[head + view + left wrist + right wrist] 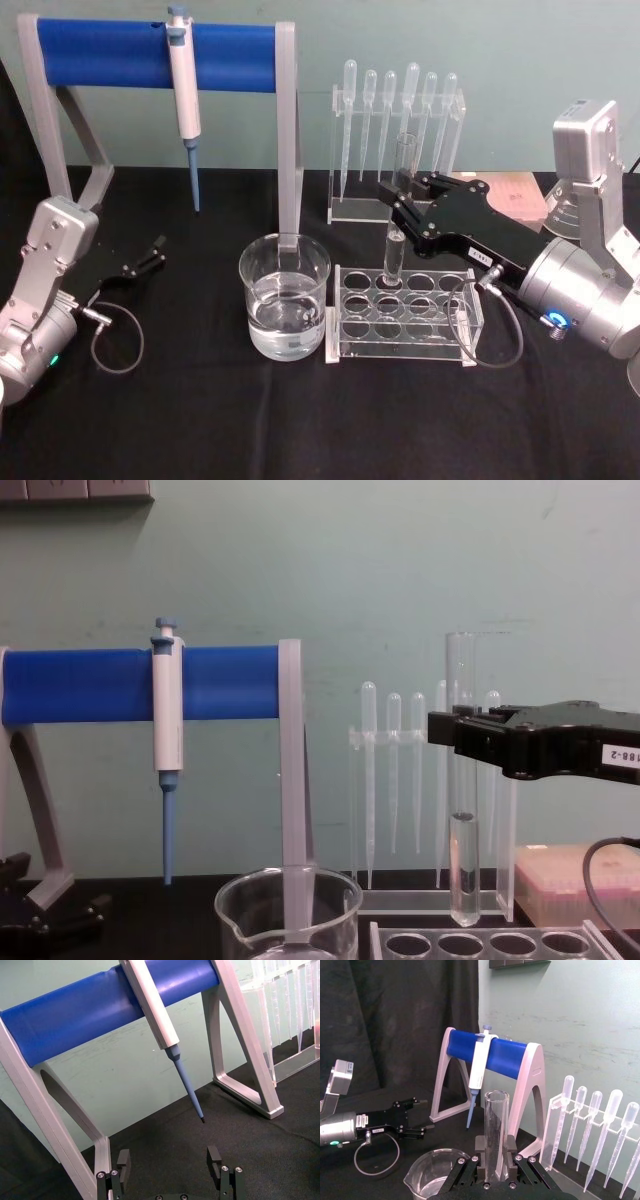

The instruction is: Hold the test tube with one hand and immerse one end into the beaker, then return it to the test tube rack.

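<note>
- Right gripper (398,196) jaws are clamping the test tube (394,255) upright, closed end down to suit the rack (400,345) just below.
- Beaker (284,295) is standing beside, lower than the jaws.
- Left gripper (169,1159) is idling, jaws open.

Head view high, chest view low (sharing the test tube (394,255)), wrist views close.

The beaker (285,292) is sitting mid-table (300,425), with the test tube rack (400,320) parking just beside it on the right. The right gripper (396,193) is reaching in from the right, holding the test tube (405,155) upright over a far-row hole of that rack. The pipette holder (360,213) is standing behind the rack. The pipettor (184,90) is hanging on the big stand (110,52) at far left. The left gripper (152,252) is resting near the left edge, well apart from the beaker.
</note>
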Robot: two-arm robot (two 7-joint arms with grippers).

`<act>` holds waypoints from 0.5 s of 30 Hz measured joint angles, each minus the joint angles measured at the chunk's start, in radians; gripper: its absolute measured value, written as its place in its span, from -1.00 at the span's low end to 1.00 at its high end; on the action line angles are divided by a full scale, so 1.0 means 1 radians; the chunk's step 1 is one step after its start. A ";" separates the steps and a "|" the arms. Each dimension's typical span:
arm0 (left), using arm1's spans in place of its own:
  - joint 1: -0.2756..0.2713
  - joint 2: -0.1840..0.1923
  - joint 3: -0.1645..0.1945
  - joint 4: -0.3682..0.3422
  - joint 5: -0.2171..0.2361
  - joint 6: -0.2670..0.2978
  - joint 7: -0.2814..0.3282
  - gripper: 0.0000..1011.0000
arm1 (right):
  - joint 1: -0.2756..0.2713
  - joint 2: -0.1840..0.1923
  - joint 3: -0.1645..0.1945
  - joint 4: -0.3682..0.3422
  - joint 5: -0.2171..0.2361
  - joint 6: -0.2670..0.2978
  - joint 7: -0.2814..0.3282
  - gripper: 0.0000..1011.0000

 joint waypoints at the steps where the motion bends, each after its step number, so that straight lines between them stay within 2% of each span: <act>1: 0.000 0.000 0.000 0.000 0.000 0.000 0.000 0.98 | 0.000 0.000 0.000 0.000 0.000 0.000 0.000 -0.56; 15: 0.000 0.000 0.000 0.000 0.000 0.000 0.000 0.98 | 0.000 0.000 0.000 0.000 0.000 0.000 0.000 -0.56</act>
